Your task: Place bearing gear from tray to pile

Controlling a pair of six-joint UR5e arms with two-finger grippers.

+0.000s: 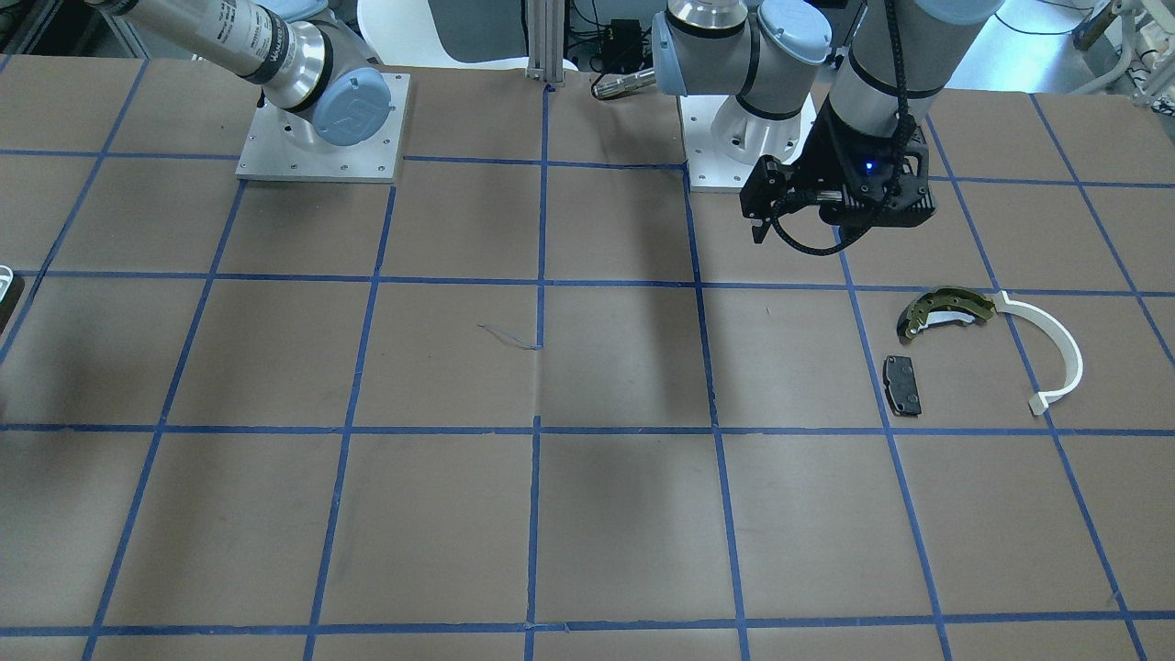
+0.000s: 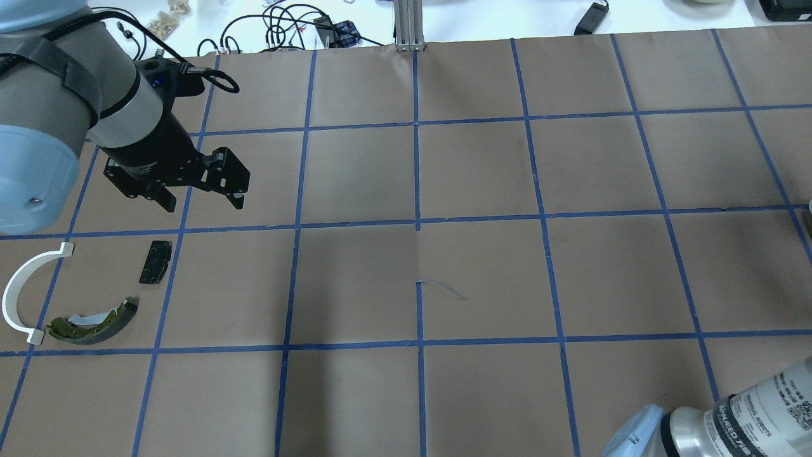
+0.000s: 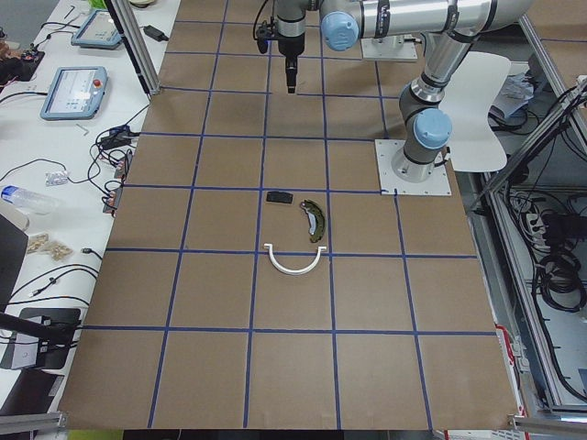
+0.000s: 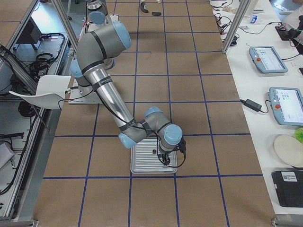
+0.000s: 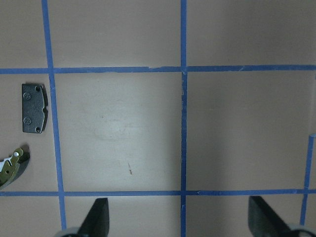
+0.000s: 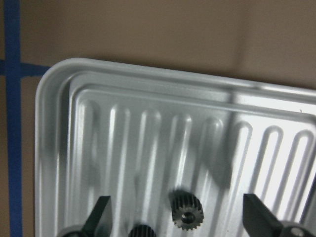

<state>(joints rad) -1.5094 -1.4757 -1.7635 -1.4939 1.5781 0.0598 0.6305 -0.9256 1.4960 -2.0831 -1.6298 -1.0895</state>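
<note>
A small dark bearing gear (image 6: 186,211) lies in the ribbed silver tray (image 6: 54,98), with a second gear (image 6: 142,231) beside it at the view's bottom edge. My right gripper (image 6: 178,215) hangs open above the tray (image 4: 137,163), and the first gear shows between its fingers (image 6: 101,213). The pile is an olive-gold brake shoe (image 1: 945,308), a white curved strip (image 1: 1060,353) and a black pad (image 1: 901,384). My left gripper (image 2: 203,202) is open and empty, above the table just beyond the pad (image 2: 155,261).
Brown paper with a blue tape grid covers the table. The tray's corner (image 1: 5,285) shows at the edge of the front-facing view. Both arm bases (image 1: 321,128) stand on plates at the robot's side. Cables and tablets lie past the far edge.
</note>
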